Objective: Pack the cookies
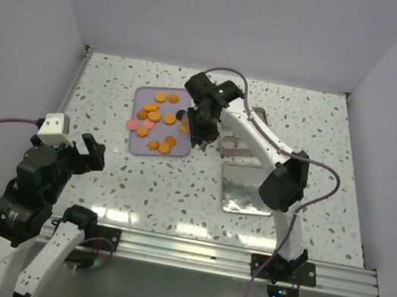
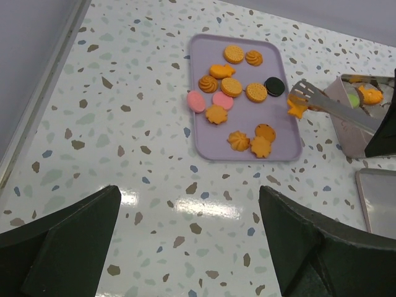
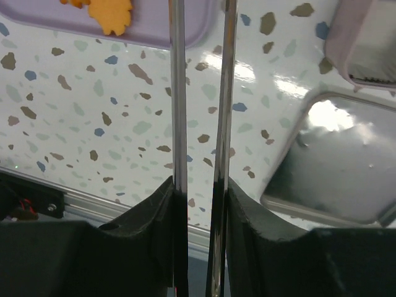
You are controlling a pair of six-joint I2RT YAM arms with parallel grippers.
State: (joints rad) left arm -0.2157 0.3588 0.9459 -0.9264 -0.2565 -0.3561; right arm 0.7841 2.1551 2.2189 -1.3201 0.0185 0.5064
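Several cookies (image 1: 157, 114), mostly orange with two pink and one black (image 2: 274, 86), lie on a lilac tray (image 2: 204, 142). My right gripper (image 1: 201, 122) is shut on a pair of metal tongs (image 3: 176, 93), whose two blades run up between its fingers (image 3: 154, 210). In the left wrist view the tongs (image 2: 334, 108) pinch an orange cookie (image 2: 296, 109) over the tray's right edge. An orange cookie (image 2: 370, 94) and a green one (image 2: 352, 96) lie in the square tin (image 2: 346, 133). My left gripper (image 2: 189, 195) hangs open over bare table near the left front.
The tin's flat metal lid (image 1: 245, 191) lies on the table in front of the tin, right of centre. White walls close the table on the left, back and right. An aluminium rail (image 1: 188, 250) runs along the near edge.
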